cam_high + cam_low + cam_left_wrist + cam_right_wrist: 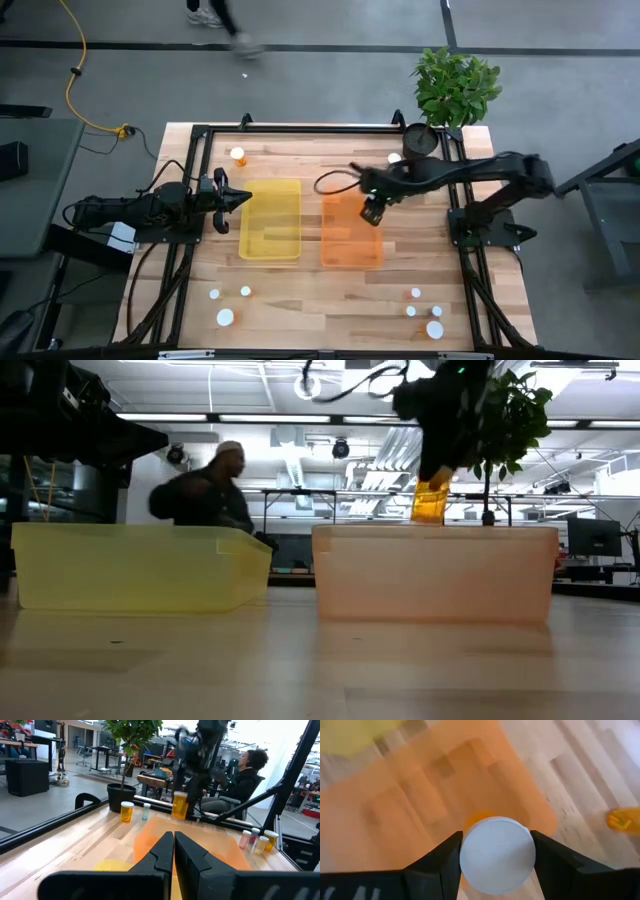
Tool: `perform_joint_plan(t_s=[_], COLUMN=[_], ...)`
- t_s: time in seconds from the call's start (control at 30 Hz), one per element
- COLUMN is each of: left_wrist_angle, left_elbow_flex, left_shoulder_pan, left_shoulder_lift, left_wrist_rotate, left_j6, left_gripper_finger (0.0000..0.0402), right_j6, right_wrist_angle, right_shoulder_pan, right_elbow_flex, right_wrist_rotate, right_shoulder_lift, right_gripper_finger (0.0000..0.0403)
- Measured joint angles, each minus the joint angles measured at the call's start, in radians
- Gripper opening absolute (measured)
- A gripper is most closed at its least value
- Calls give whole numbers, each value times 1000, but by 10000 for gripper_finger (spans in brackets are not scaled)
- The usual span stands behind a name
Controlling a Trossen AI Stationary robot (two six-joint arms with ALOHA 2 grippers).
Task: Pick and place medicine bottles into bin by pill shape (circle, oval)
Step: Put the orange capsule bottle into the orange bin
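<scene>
My right gripper (372,212) hangs over the orange bin (345,255), shut on an amber medicine bottle (430,502) with a white cap (497,854). The yellow bin (270,222) stands to the orange bin's left. My left gripper (240,200) waits shut at the yellow bin's left side, pointing level. Other medicine bottles stand on the table: one amber (237,155) at the far left, two (394,158) by the plant pot, three (225,317) near the front left, several (434,329) near the front right. My right gripper pinches the bottle at its capped top (467,856), one finger (445,860) on each side of the round cap. The fingers come from above, slanting down. The amber body (179,805) hangs below the fingers, nearly upright and clear above the orange bin.
A black pot (419,138) with a green plant (456,85) stands at the far right corner. A dark metal frame (300,128) runs along the table's edges. Bare wood lies in front of both bins. A person (205,495) moves behind the table.
</scene>
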Motion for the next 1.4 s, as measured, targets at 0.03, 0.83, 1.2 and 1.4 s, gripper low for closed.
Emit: perform_joint_plan(t_s=[0.03,0.83,1.2,1.4], left_wrist_angle=[0,0,0,0], left_elbow_flex=[0,0,0,0], left_shoulder_pan=[0,0,0,0], left_shoulder_lift=[0,0,0,0], left_wrist_rotate=[0,0,0,0], left_j6=[0,0,0,0], left_gripper_finger=[5,5,5,5], right_j6=[-18,-96,-78,-79], right_wrist_angle=[0,79,86,86], right_shoulder_pan=[-2,-49,-49,-49], right_elbow_flex=[10,18,18,18], right_wrist_rotate=[0,31,31,31], right_shoulder_lift=[33,274,274,274], right_gripper_finger=[186,186,236,244])
